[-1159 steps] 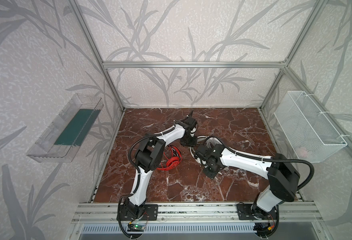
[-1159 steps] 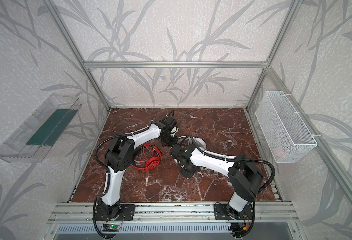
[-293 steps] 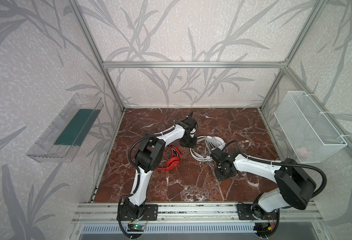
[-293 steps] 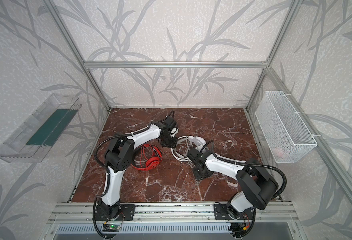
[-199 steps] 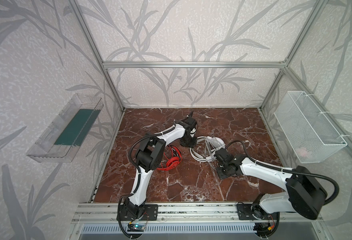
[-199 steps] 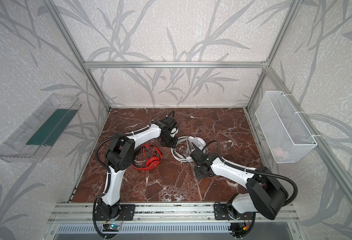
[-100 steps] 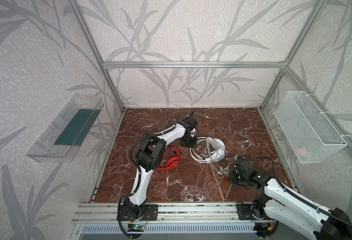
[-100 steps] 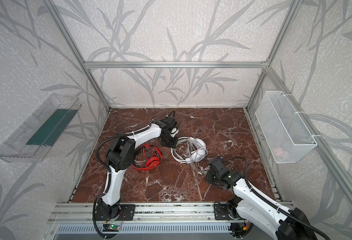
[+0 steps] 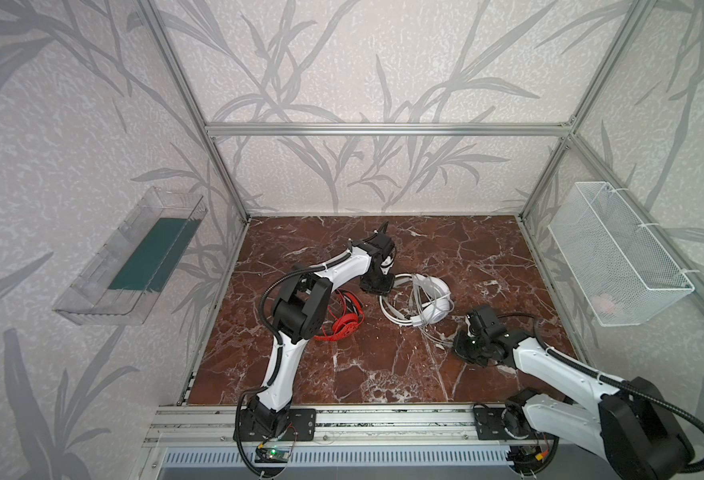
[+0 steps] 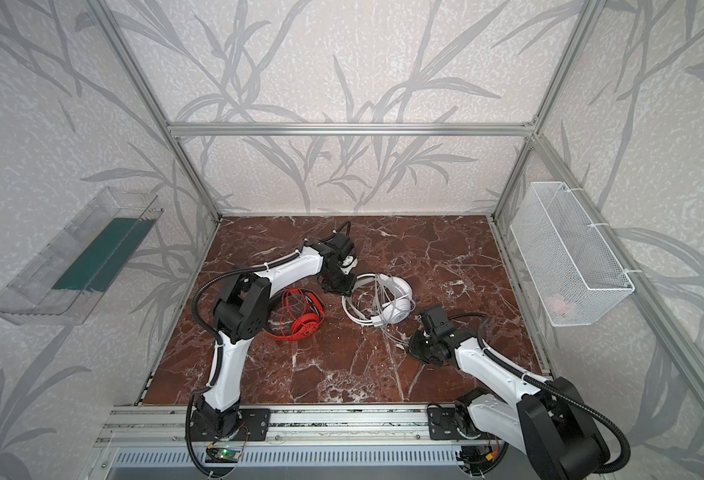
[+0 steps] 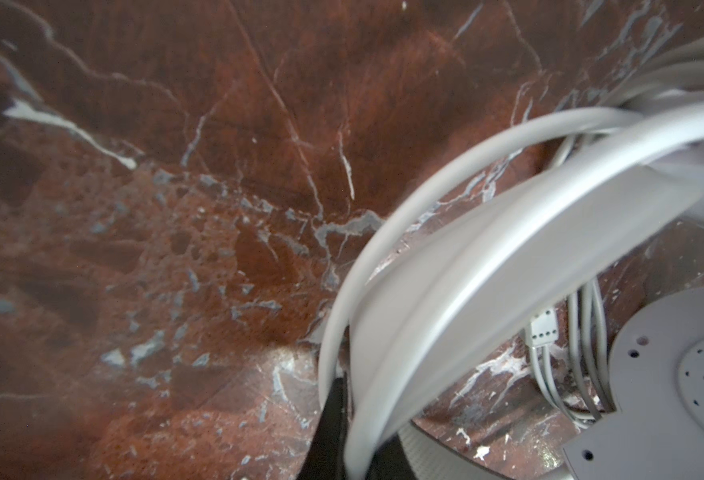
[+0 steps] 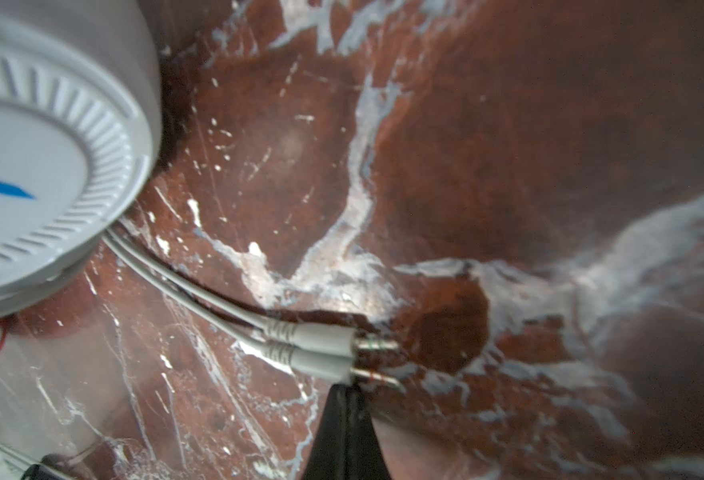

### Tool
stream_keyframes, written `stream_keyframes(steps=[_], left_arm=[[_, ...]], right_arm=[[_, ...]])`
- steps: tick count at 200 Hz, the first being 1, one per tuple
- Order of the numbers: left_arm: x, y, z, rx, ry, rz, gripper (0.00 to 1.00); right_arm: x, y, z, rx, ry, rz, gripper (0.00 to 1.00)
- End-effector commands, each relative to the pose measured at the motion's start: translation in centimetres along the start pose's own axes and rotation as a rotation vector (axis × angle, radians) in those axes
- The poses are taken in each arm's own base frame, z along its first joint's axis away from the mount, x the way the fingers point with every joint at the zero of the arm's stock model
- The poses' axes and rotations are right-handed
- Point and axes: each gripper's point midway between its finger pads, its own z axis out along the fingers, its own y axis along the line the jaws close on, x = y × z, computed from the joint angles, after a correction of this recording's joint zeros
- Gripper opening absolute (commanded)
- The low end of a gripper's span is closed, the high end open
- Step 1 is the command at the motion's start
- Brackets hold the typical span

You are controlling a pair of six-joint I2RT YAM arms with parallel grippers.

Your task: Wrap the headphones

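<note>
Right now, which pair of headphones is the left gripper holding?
The white headphones: the left gripper is shut on their headband. The red headphones lie apart, further left in both top views, with no gripper on them.

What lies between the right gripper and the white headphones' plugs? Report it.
Nothing visible. The right gripper, shut, sits right at the two plugs of the white headphones, on bare tabletop.
</note>
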Motion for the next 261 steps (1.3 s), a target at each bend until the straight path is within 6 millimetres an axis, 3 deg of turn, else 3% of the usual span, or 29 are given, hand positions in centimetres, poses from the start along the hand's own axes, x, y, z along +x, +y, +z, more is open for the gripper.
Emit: stream_keyframes(steps=[1, 32, 65, 107, 135, 187, 227, 261], left_arm=[[3.9, 1.3, 2.3, -0.053, 0.16, 0.017, 0.08], [4.3, 1.5, 2.3, -0.061, 0.176, 0.035, 0.08], [4.4, 1.4, 2.5, -0.057, 0.183, 0.04, 0.08], [4.3, 1.4, 2.4, -0.059, 0.183, 0.037, 0.08], [4.4, 1.6, 2.4, -0.067, 0.185, 0.037, 0.08], [4.1, 1.6, 2.3, -0.069, 0.173, 0.018, 0.16], [3.1, 1.1, 1.5, -0.056, 0.122, -0.001, 0.41], [2.2, 0.8, -0.4, -0.066, 0.075, -0.015, 0.54]], right_arm=[[-0.6, 0.2, 0.8, -0.047, -0.016, 0.072, 0.0], [-2.9, -0.6, 0.8, -0.055, -0.104, 0.116, 0.0], [-4.8, 0.7, 1.0, -0.091, -0.094, 0.104, 0.0], [-5.5, 2.6, 2.9, -0.139, -0.011, 0.087, 0.0], [-5.7, 2.5, 2.6, -0.124, -0.02, 0.074, 0.0], [-4.8, 1.5, -0.8, -0.064, -0.048, 0.009, 0.03], [-6.2, 0.7, -5.1, -0.038, -0.178, -0.031, 0.18], [-7.5, 1.2, -7.9, -0.018, -0.232, -0.12, 0.3]])
